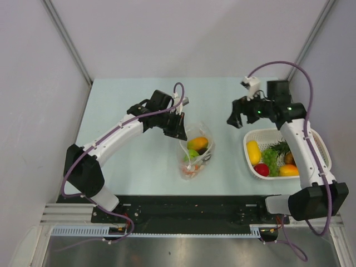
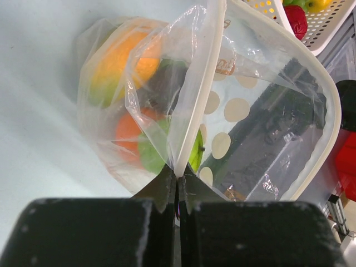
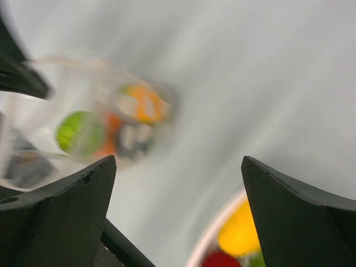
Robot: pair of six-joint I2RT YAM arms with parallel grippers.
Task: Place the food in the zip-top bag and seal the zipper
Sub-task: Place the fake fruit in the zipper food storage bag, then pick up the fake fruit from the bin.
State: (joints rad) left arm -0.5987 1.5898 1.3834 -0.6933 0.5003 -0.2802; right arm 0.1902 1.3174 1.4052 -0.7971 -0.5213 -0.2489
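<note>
The zip-top bag (image 1: pixel 204 158) lies mid-table, its mouth lifted. My left gripper (image 1: pixel 177 127) is shut on the bag's rim, and the whitish zipper (image 2: pixel 204 83) runs up from between its jaws (image 2: pixel 178 173). Inside the clear bag (image 2: pixel 261 105) are an orange-yellow piece (image 2: pixel 125 61), a green piece (image 2: pixel 149 154) and a red-orange one (image 2: pixel 128 130). My right gripper (image 1: pixel 238 117) hangs open and empty above the table between bag and basket; in its blurred wrist view (image 3: pixel 178 161) the bag (image 3: pixel 105 119) shows at left. More food stays in the basket: a yellow mango (image 1: pixel 253 151), green grapes (image 1: pixel 270 157), a red piece (image 1: pixel 261 169).
A white slotted basket (image 1: pixel 248 136) stands at the right under my right forearm, with an orange piece (image 1: pixel 288 170) in its near corner. Grey walls close off the table's left, back and right. A black rail (image 1: pixel 183 208) runs along the near edge.
</note>
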